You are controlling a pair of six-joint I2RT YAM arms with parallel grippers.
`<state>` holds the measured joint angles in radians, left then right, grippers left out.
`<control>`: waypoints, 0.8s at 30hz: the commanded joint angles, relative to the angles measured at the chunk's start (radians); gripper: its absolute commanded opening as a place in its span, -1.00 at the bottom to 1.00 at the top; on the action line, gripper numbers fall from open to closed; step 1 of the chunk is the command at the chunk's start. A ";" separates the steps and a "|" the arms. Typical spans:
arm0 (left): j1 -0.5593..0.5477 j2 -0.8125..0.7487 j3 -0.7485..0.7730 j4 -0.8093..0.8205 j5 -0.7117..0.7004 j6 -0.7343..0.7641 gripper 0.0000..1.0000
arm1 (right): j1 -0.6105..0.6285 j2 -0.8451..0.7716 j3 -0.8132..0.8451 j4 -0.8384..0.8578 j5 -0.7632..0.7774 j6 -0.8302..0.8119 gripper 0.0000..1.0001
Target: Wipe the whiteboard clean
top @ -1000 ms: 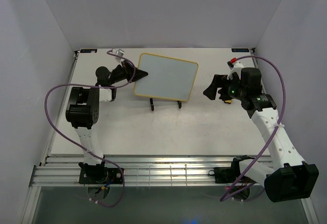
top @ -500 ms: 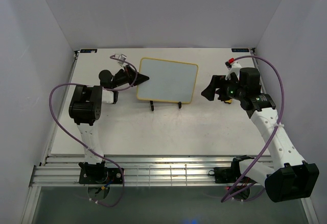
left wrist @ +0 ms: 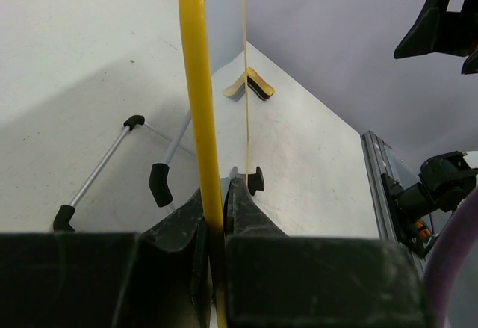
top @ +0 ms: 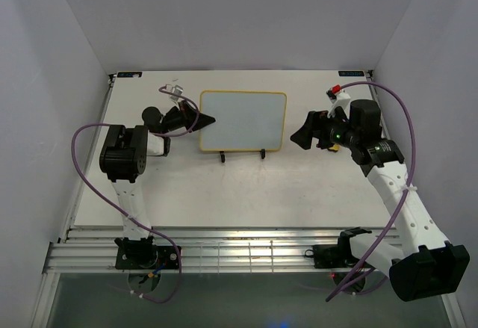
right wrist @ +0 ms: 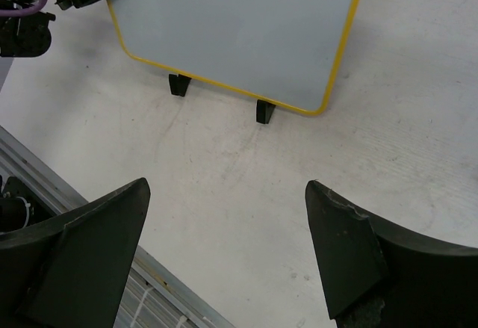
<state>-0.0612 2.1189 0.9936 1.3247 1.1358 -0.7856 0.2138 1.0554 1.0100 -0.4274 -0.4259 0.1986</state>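
The whiteboard [top: 246, 119], white with a thin yellow frame, stands on a silver wire stand [top: 222, 156] at the back middle of the table. Its face [right wrist: 239, 29] looks blank in the right wrist view. My left gripper [top: 210, 121] is shut on the board's left edge, both fingers pinching the yellow frame [left wrist: 198, 81]. Right of the board my right gripper [top: 302, 137] hangs open and apart from it, with only bare table between its fingertips [right wrist: 225, 184]. A small yellow eraser block [left wrist: 251, 85] lies on the table beyond the board, seen from the left wrist and from above.
The stand's wire legs [left wrist: 97, 175] reach out behind the board, and its black feet [right wrist: 265, 111] show under the front edge. Aluminium rails [top: 246, 249] run along the table's near edge. White walls close in the left, back and right. Purple cables [top: 82, 156] loop off both arms.
My left gripper has swung the whiteboard's left edge round, so the board now faces the camera more squarely. The right gripper has drifted slightly left toward the board, still open.
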 commanded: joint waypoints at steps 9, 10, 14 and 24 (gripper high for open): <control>0.050 0.065 -0.030 0.165 0.044 0.315 -1.00 | 0.012 -0.057 0.035 0.064 -0.040 -0.004 0.80; 0.050 0.067 -0.035 0.163 0.039 0.325 -1.00 | 0.012 -0.061 0.033 0.068 -0.042 -0.002 0.80; 0.050 0.070 -0.042 0.113 0.042 0.359 -0.97 | 0.013 -0.063 0.029 0.073 -0.045 -0.002 0.80; 0.050 0.064 -0.079 0.151 0.056 0.312 -0.57 | 0.016 -0.060 0.025 0.079 -0.045 -0.001 0.80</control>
<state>-0.0402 2.1422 0.9459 1.3659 1.1931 -0.7013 0.2241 1.0080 1.0100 -0.3920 -0.4526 0.2001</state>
